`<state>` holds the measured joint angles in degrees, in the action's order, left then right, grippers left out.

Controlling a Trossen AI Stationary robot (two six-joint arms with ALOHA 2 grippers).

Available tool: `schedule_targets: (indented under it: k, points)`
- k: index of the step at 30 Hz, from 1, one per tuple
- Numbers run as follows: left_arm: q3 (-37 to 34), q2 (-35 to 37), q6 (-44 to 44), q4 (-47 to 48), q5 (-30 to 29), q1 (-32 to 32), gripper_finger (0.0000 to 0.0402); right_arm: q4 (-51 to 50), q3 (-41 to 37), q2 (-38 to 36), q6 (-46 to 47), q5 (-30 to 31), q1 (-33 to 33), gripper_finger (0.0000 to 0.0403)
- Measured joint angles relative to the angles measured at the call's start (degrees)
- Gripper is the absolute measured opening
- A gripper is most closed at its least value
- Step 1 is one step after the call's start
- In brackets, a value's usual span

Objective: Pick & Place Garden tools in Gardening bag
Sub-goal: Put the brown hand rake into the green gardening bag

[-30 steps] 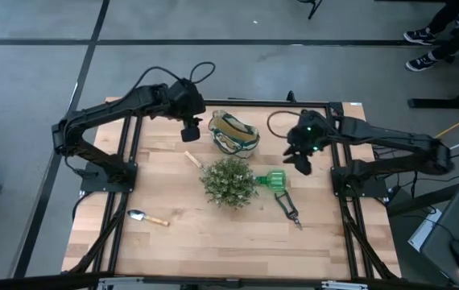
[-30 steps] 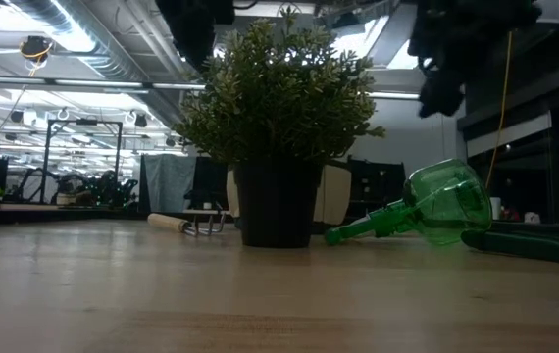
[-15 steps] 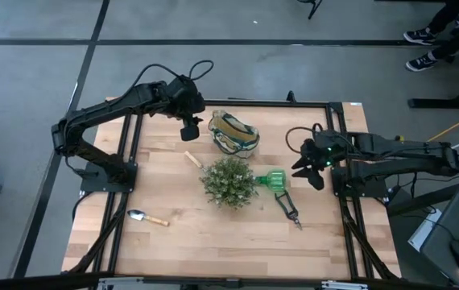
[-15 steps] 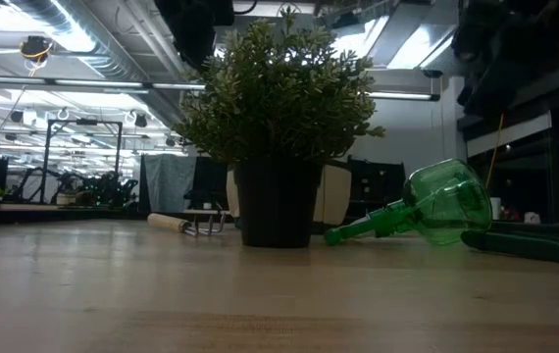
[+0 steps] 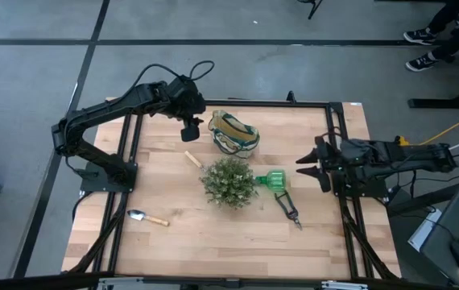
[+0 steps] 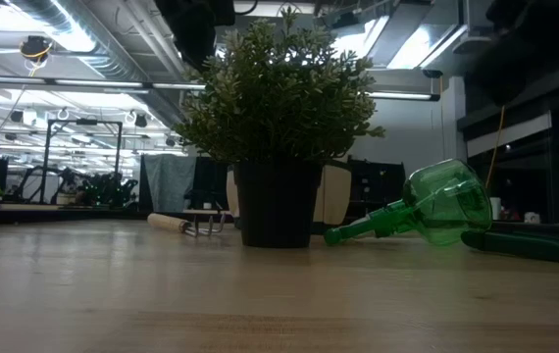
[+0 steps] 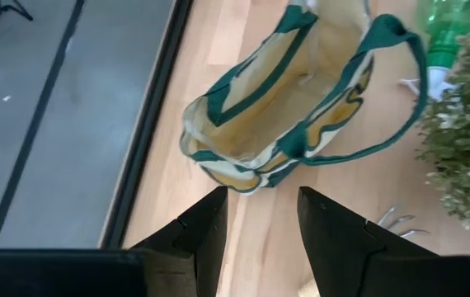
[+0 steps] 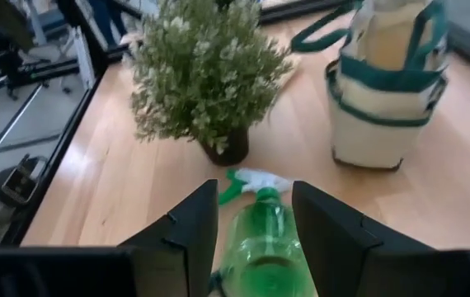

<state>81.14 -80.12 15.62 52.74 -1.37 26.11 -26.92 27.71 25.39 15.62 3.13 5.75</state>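
Overhead, left gripper [image 5: 190, 131] hanging with fingers parted and empty, just beside the cream fabric gardening bag with dark green trim [image 5: 234, 134]. Right gripper [image 5: 314, 163] raised at the table's right edge, fingers spread wide, holding nothing, facing the bright green plastic tool [image 5: 274, 180] and round bushy potted plant [image 5: 229, 180]. Near it, dark slim pruning shears [image 5: 289, 206]. Well apart, silver-bladed trowel with wooden handle [image 5: 146, 217]; short pale wooden-handled piece [image 5: 192, 159] close under the left gripper.

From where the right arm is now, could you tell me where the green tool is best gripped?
Probably its narrow neck. The green tool lies on its side beside the potted plant, wide round body toward the right gripper, slim neck toward the pot. The neck fits open jaws better than the body. Come from above, since the plant crowds one side and the shears lie close by.
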Motion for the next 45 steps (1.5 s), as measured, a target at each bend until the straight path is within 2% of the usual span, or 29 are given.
schedule_targets:
  k: [4, 10, 13, 24, 37, 45]
  points:
    - [0.0, 0.0, -0.6, 0.0, 2.4, -0.2, 0.0143, 0.7, -2.3, -2.6, 0.3, 2.0, 1.3, 0.0160]
    - [0.0, 0.0, -1.4, 1.1, 10.1, -0.2, 0.0143, 1.1, -3.2, -3.3, 1.9, 4.4, 1.5, 0.0160]
    - [0.0, 0.0, -1.0, 2.6, 10.2, -0.3, 0.0143, 1.1, -3.2, -3.3, 1.2, 4.4, 1.5, 0.0160]
    - [-0.8, -2.0, 9.9, 10.2, 10.3, -0.7, 0.0143, 1.0, -3.2, -3.2, 1.1, 4.3, 1.5, 0.0160]
    - [-19.4, -3.9, 13.5, 3.6, 10.9, -1.8, 0.0143, 1.0, -3.2, -3.2, 1.0, 4.2, 1.5, 0.0160]
    - [-27.7, -3.9, 21.1, -9.6, 9.0, -3.3, 0.0143, 1.0, -3.2, -3.2, 0.9, 4.2, 1.5, 0.0160]
